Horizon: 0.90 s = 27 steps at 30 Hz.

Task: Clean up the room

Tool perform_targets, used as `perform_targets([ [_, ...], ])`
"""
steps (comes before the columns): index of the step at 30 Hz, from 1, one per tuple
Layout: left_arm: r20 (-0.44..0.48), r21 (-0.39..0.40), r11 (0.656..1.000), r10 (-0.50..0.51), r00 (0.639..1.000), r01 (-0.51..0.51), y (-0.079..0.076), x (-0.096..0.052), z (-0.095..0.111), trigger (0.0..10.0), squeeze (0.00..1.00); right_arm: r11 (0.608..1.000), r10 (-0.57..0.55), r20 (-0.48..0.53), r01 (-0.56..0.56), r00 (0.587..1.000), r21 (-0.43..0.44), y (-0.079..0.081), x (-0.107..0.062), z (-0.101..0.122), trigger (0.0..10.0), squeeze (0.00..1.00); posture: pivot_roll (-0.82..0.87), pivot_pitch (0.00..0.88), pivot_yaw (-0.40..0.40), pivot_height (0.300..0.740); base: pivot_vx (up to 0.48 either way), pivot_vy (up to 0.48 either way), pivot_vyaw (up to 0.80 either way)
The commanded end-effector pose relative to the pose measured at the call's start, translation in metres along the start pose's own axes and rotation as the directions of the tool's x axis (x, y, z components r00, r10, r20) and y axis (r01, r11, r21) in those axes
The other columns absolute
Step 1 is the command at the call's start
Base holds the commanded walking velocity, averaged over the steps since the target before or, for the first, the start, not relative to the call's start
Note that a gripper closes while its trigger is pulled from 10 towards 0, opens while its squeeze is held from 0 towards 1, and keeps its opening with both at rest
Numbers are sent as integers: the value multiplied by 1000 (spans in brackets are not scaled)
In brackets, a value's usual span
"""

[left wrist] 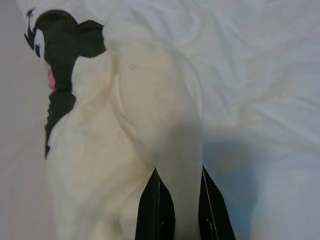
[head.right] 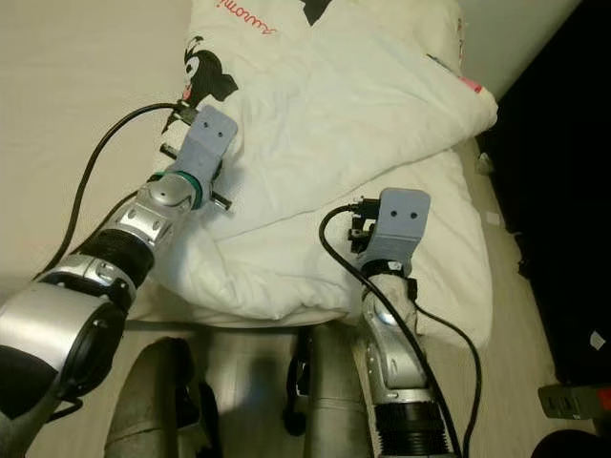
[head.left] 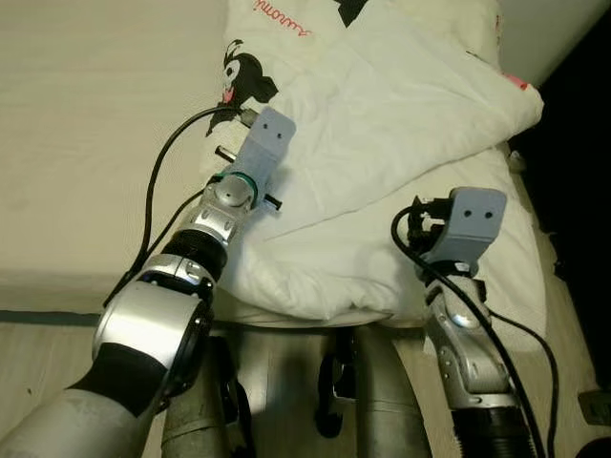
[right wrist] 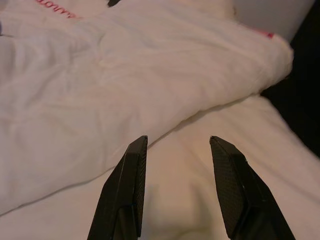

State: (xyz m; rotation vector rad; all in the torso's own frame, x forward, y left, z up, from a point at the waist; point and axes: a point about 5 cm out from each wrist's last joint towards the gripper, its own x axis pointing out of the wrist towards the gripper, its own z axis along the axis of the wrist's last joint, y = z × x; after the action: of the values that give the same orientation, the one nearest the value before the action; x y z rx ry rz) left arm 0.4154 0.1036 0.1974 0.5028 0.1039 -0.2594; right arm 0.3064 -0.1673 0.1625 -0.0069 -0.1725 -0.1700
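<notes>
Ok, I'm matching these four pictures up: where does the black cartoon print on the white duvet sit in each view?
Left eye view: cartoon print at upper centre-left, just beyond the left end effector.
Right eye view: upper left.
Left wrist view: top left, beside the fold of duvet pinched between the fingers.
Right wrist view: I can't make it out.
Shared landmark: the red lettering at the top edge.

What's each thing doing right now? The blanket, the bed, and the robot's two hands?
Blanket: white, crumpled and folded over on the bed, a fold pinched by the left gripper.
Bed: its sheet bare and flat beside the blanket.
Left gripper: fingers shut on a fold of blanket.
Right gripper: fingers open, holding nothing, over the blanket's lower layer.
</notes>
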Motion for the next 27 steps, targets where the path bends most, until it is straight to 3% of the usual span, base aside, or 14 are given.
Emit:
perform_targets([
  [1,3,30,998,-46,999,46,-4,-1,-4,0,0,1000,-26,-18,26,1000,-1,-8,0,-3,10000,0,-116,262,2,610,0,0,0],
  [4,24,63,994,-86,996,84,2,-2,-4,0,0,999,-38,-9,37,999,-4,-13,4,0,10000,0,-112,261,2,610,0,0,0],
  [6,56,125,978,-178,982,170,7,-7,-7,0,0,999,-48,8,48,999,-2,-16,8,5,10000,0,-105,259,0,610,0,0,0],
  [10,81,139,966,-228,970,216,10,-9,-7,0,0,999,-50,19,50,999,0,-17,10,8,10000,0,-105,259,0,610,0,0,0],
  [12,138,164,926,-363,921,341,18,-18,-4,0,0,999,-50,46,51,998,-2,-21,14,16,10000,0,-107,257,1,610,0,0,0],
  [13,138,164,926,-363,921,341,18,-18,-4,0,0,999,-50,46,51,998,-2,-21,14,16,10000,0,-107,257,1,610,0,0,0],
  [18,224,197,763,-647,729,616,32,-51,-1,0,0,997,-74,84,76,994,-24,-36,23,28,10000,0,-100,256,0,610,0,0,0],
  [21,229,199,734,-679,697,649,32,-56,-2,0,0,996,-80,86,82,993,-27,-39,24,29,10000,0,-100,256,0,610,0,0,0],
  [22,223,203,689,-725,652,696,30,-64,-6,0,0,996,-83,86,86,993,-30,-41,26,29,10000,0,-95,255,-2,610,0,0,0],
  [23,180,213,596,-803,569,774,22,-78,-18,0,0,995,-86,83,89,993,-33,-42,27,28,10000,0,-86,255,-3,610,0,0,0],
  [24,180,213,596,-803,569,774,22,-78,-18,0,0,995,-86,83,89,993,-33,-42,27,28,10000,0,-86,255,-3,610,0,0,0],
  [25,138,214,506,-863,487,836,12,-90,-29,0,0,995,-87,81,90,993,-34,-43,28,28,10000,0,-86,255,-3,610,0,0,0],
  [26,138,214,506,-863,487,836,12,-90,-29,0,0,995,-87,81,90,993,-34,-43,28,28,10000,0,-86,255,-3,610,0,0,0],
  [27,80,212,403,-915,395,890,0,-104,-44,0,0,995,-87,78,90,993,-35,-43,29,27,10000,0,-80,254,-3,610,0,0,0],
])
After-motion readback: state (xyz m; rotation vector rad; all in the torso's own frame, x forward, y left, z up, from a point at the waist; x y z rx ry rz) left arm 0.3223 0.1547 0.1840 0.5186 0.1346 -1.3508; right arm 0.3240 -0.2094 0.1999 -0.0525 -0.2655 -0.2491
